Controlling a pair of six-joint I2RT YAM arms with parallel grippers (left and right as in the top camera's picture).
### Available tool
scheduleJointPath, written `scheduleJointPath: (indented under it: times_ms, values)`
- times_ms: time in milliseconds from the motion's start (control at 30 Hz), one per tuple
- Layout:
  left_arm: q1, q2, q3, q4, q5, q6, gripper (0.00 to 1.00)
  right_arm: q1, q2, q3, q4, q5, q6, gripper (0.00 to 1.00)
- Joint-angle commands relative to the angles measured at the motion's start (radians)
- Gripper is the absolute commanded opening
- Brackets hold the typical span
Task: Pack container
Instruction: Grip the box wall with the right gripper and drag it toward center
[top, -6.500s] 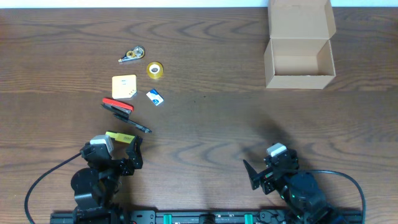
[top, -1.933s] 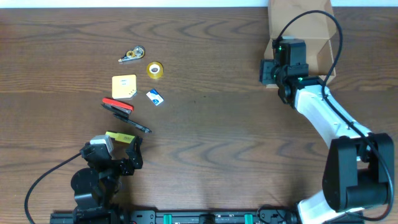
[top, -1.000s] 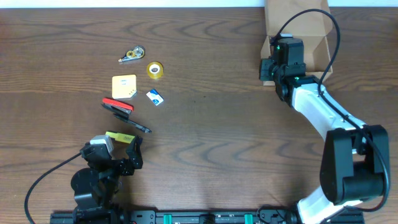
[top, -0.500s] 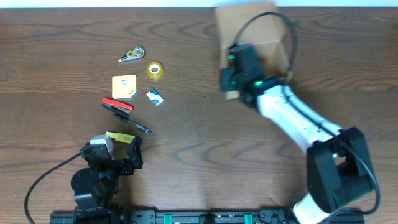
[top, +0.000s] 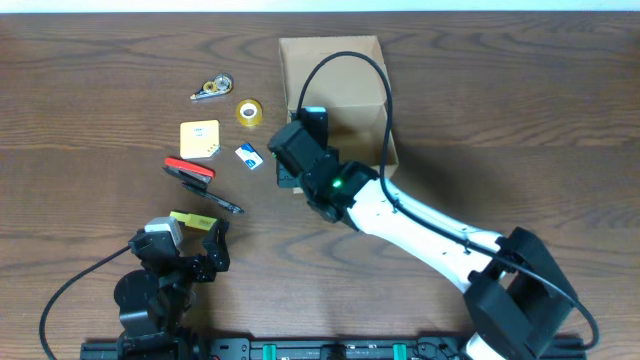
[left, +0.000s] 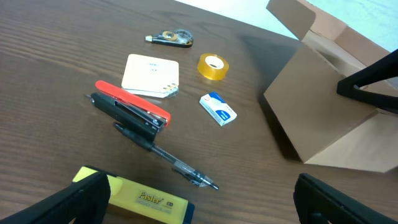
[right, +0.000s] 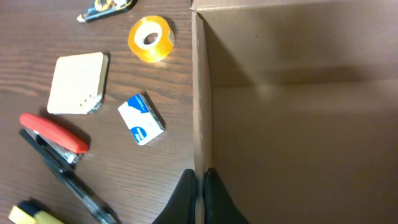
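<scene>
The right gripper (right: 200, 177) is clamped on the left wall of the container (top: 340, 70), its two dark fingers pressed together over the cardboard edge, one inside and one outside. In the overhead view the container sits in the upper middle of the frame, open side up, with its flap lid laid back toward the top edge; the right arm reaches to it from the lower right and covers the box's near-left corner. The stationery lies just left of that held wall: the tape roll (top: 249, 112) and a small blue-and-white packet (top: 249, 156) are nearest, then the note pad (top: 199, 139), the red stapler (top: 188, 170) and the pen (top: 215, 203), with the correction tape (top: 212, 88) toward the upper left. The left gripper (left: 205, 193) rests at the lower left with its jaws wide apart and holds nothing; a yellow highlighter (top: 192, 219) lies just in front of it, its long axis running across the gap between the jaws. The packing itself looks not yet begun, since the box interior seen from the right wrist is bare. The left arm is plainly the nearer one to the items, and the container stands up and to the right of them.
</scene>
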Motion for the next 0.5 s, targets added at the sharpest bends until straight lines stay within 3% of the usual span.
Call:
scheduleJointPath:
  times_ms: [0,167,300,333,467]
  values:
    - [0.000,-0.007,-0.019,0.000,-0.003,-0.004,0.95,0.007,-0.007,0.018,0.018,0.055,0.092,0.01]
    - [0.000,-0.007,-0.019,0.000,-0.003,-0.004,0.95,0.006,0.034,0.018,0.044,0.054,0.094,0.02]
    - [0.000,-0.007,-0.019,0.000,-0.003,-0.004,0.95,0.006,0.039,0.026,0.047,0.058,0.071,0.91]
    - [0.000,-0.007,-0.019,0.000,-0.003,-0.004,0.95,0.005,0.039,0.034,0.046,0.058,0.053,0.99]
    - [0.000,-0.007,-0.019,0.000,-0.003,-0.004,0.95,0.005,0.016,0.089,0.003,0.054,-0.006,0.99]
